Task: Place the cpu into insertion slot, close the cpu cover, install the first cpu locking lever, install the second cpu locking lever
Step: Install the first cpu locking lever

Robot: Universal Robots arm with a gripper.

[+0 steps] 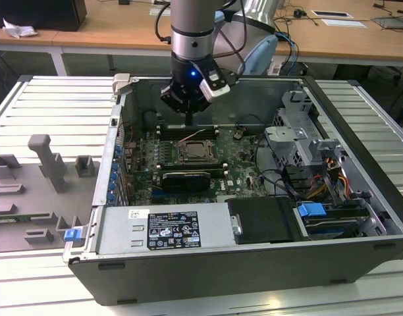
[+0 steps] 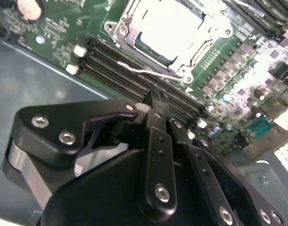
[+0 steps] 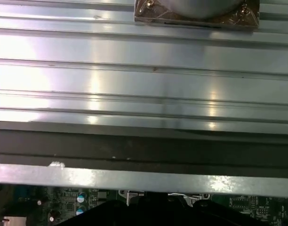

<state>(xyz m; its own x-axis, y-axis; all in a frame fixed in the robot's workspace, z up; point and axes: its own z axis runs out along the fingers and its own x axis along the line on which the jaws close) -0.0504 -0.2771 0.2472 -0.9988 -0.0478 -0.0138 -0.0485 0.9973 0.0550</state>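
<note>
Hovering just above the long black memory slots (image 2: 111, 70), the gripper (image 2: 156, 104) is pressing its fingertips together with nothing showing between them, while its own black body is blocking much of the second wrist view. Just past the tips, one thin wire lever (image 2: 148, 71) is running between those slots and the socket; whether it is latched is hard to make out. One cpu (image 2: 170, 26) is sitting in the insertion slot (image 1: 195, 153), with the one cpu cover (image 2: 123, 30) lying flat around it and the picture's edge cutting off the far side. In the exterior view the arm is reaching down into the open computer case (image 1: 254, 276), where walls, cables and a drive cage (image 1: 294, 131) are crowding the green board (image 1: 238, 161). Grey fixtures (image 1: 50, 164) are standing on the ribbed table (image 1: 56, 105) at the exterior view's left.
</note>
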